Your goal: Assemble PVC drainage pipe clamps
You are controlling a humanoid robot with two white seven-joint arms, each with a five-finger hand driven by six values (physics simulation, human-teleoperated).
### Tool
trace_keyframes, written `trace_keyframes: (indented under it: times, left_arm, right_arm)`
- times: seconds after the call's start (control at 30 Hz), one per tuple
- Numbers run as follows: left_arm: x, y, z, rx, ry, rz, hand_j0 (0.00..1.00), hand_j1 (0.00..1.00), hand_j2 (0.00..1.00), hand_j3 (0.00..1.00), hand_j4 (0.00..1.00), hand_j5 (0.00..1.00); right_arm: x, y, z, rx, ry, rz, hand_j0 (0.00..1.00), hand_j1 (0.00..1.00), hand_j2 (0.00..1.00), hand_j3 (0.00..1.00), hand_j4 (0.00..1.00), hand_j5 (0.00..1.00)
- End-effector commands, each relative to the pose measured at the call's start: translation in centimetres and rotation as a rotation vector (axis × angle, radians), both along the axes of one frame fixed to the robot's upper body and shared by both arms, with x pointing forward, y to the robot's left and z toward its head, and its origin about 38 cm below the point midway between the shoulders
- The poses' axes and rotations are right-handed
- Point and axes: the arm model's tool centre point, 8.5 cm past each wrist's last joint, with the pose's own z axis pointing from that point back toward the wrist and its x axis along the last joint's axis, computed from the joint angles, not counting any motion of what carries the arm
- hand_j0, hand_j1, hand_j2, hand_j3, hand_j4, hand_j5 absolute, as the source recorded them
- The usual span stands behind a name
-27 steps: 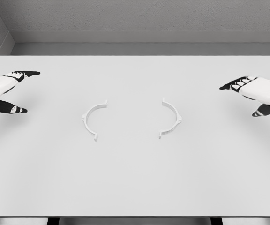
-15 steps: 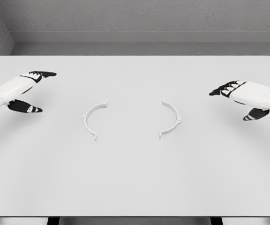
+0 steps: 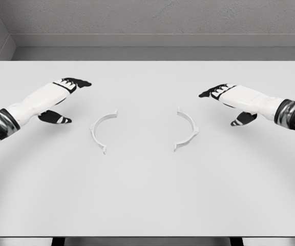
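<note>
Presently, on white table [image 3: 147, 205]:
- Left clamp half [image 3: 101, 129]: lies flat, left of centre, arc opening rightward, long axis running near-to-far.
- Right clamp half [image 3: 186, 129]: mirrors it, well apart.
- Left hand [image 3: 60, 100]: fingers apart, empty, just up-left of its half.
- Right hand [image 3: 234, 100]: fingers apart, empty, up-right of its half.
Each hand is nearer its own-side half; both reaches prob. inward and down.
</note>
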Motion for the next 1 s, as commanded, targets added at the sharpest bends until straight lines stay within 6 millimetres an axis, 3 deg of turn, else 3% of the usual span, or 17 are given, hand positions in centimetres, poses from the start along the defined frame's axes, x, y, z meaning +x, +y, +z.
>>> trace_keyframes:
  times: [0.0, 0.17, 0.3, 0.97]
  left_arm:
    - [0.1, -0.9, -0.6, 0.023, 0.001, 0.001, 1.00, 1.00, 1.00, 1.00, 1.00, 1.00]
    - [0.1, -0.8, -0.9, 0.027, 0.009, 0.003, 1.00, 1.00, 1.00, 1.00, 1.00, 1.00]
    - [0.0, -2.0, -1.1, 0.012, 0.008, -0.017, 1.00, 1.00, 1.00, 1.00, 1.00, 1.00]
    - [0.1, -2.5, -3.4, -0.014, 0.068, -0.005, 1.00, 1.00, 1.00, 1.00, 1.00, 1.00]
  right_arm:
    - [0.3, 0.5, -0.7, 0.010, 0.010, -0.006, 1.00, 1.00, 1.00, 1.00, 1.00, 1.00]
    - [0.7, 1.7, -1.9, 0.031, 0.028, -0.005, 1.00, 1.00, 1.00, 1.00, 1.00, 1.00]
    - [1.3, 2.8, -2.4, 0.030, 0.046, 0.006, 1.00, 1.00, 1.00, 1.00, 1.00, 1.00]
    - [1.1, 5.5, -2.9, 0.056, 0.069, 0.059, 1.00, 1.00, 1.00, 1.00, 1.00, 1.00]
